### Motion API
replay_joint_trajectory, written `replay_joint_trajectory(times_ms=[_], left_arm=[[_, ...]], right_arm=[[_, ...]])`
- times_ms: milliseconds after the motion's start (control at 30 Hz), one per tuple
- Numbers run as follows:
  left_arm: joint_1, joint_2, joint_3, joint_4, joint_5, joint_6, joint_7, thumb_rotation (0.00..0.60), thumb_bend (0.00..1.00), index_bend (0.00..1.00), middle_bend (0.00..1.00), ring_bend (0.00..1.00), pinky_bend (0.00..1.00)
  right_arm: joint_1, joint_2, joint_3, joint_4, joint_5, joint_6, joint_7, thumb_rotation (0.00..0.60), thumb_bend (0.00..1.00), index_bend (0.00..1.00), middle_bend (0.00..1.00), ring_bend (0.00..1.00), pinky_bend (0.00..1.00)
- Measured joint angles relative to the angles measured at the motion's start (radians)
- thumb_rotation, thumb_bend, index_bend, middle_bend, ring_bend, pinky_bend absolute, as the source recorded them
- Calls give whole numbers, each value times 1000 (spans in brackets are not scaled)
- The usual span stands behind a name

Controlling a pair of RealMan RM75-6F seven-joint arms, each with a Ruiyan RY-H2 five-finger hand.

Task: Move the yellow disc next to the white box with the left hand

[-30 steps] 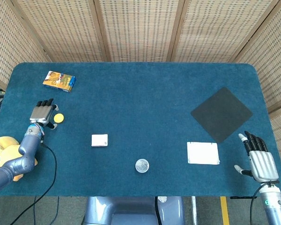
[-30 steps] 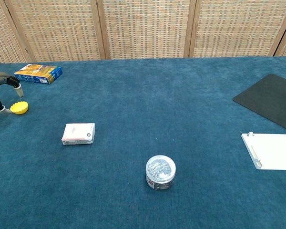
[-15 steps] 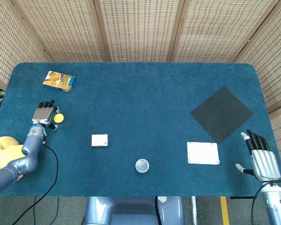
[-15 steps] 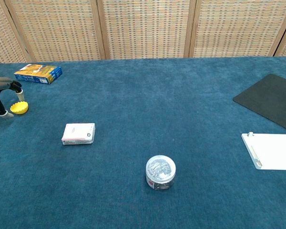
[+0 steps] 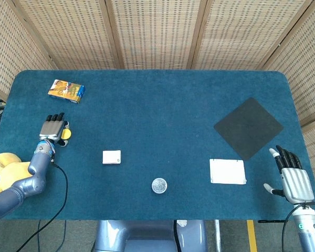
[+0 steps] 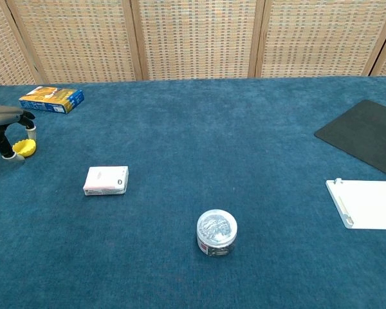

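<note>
The yellow disc point(image 5: 66, 134) lies on the blue table near its left edge. My left hand point(image 5: 52, 129) is down around it and hides its left part. In the chest view a finger reaches down behind the disc point(image 6: 26, 148) and the thumb stands at its near-left side, while the rest of the left hand point(image 6: 5, 123) sits at the frame's left edge. The disc rests on the cloth. The white box point(image 5: 111, 157) point(image 6: 105, 180) lies to the disc's right and nearer the front. My right hand point(image 5: 293, 179) is spread and empty at the front right corner.
An orange and blue carton point(image 5: 66, 91) point(image 6: 51, 100) lies at the back left. A round silver tin point(image 5: 159, 185) point(image 6: 217, 233) stands front centre. A black mat point(image 5: 248, 127) and a white tray point(image 5: 228, 171) lie to the right. A yellow plush toy point(image 5: 8, 168) sits on the table at the front left.
My left hand has edged right and closed a little around the disc, with a finger and the thumb now flanking it. The disc has barely shifted.
</note>
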Motion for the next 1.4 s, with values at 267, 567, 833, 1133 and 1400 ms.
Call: replay_joint_trajectory(times_ms=[267,567,833,1133,1400], left_arm=[[6,-4,4,0,5,1,2,600,333,420,0,0,0],[10,22,-13,-36,30,30,-21,600,346,440,0,0,0],[5,90,-27,-165,59,72,-18,600,347,441,0,0,0],[2,158,-26,-337,182,135,-33,600,346,445,0,0,0],[8,197,23,-452,432,175,-110,600,346,445,0,0,0]], right_arm=[[-1,0,-1,-1,-2,3,1,600,0,76,0,0,61],[1,-3,-3,-2,-5,1,-3,600,0,76,0,0,60],[0,1,0,-2,1,1,4,600,0,77,0,0,61],[0,4,3,-2,2,3,15,600,0,77,0,0,61],[0,4,2,-3,1,3,14,600,0,77,0,0,60]])
